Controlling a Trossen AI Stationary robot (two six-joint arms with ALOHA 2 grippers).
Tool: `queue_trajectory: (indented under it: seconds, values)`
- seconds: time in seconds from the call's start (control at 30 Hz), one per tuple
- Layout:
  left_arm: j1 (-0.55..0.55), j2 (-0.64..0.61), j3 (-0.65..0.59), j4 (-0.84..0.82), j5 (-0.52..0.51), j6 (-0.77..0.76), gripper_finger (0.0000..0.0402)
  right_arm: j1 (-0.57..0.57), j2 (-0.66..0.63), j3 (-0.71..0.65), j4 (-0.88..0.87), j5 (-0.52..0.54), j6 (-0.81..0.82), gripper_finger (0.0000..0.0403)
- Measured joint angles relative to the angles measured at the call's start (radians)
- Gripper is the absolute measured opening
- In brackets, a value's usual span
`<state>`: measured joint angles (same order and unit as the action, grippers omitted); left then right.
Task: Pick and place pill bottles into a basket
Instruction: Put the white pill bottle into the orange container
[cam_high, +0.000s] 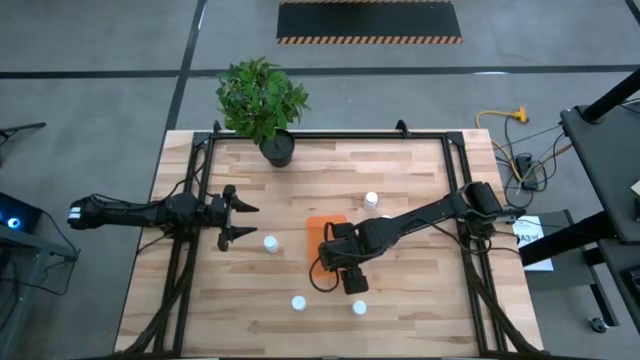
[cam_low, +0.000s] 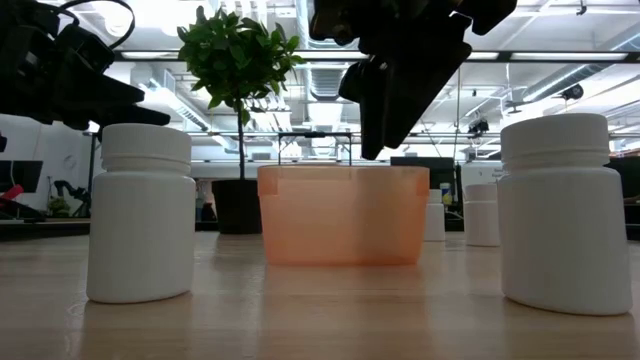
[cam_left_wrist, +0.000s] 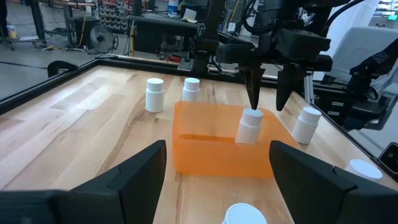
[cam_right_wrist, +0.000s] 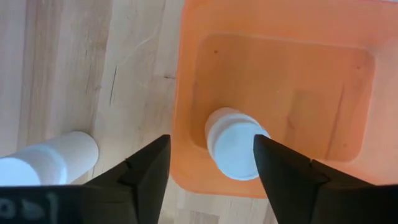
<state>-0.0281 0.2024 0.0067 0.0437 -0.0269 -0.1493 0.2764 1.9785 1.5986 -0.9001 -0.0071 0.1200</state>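
Pill bottle (cam_right_wrist: 235, 143) inside basket (cam_right_wrist: 186, 93)

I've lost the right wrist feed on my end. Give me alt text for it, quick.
Looking straight down, the right gripper has its fingers spread open above a pill bottle standing upright inside the orange basket, near one wall. Another bottle stands on the wooden table just outside the basket.
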Motion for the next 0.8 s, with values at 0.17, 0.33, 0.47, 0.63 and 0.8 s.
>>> queue_trajectory:
  seconds: [0.17,0.33,0.47,0.63,0.8]
  values:
    - [0.0,0.0,0.0,0.0,0.0,0.0,0.0267,0.0,0.0,0.0,-0.003,0.0,0.0,0.0228]
    - [0.0,0.0,0.0,0.0,0.0,0.0,0.0267,0.0,-0.01,0.001,-0.016,0.0,0.0,0.0227]
    - [0.0,0.0,0.0,0.0,0.0,0.0,0.0267,0.0,-0.021,0.011,-0.04,0.002,-0.007,0.0226]
    - [0.0,0.0,0.0,0.0,0.0,0.0,0.0267,0.0,-0.067,0.011,-0.061,0.007,-0.002,0.0225]
    - [0.0,0.0,0.0,0.0,0.0,0.0,0.0267,0.0,-0.136,0.011,-0.06,0.008,0.017,0.0226]
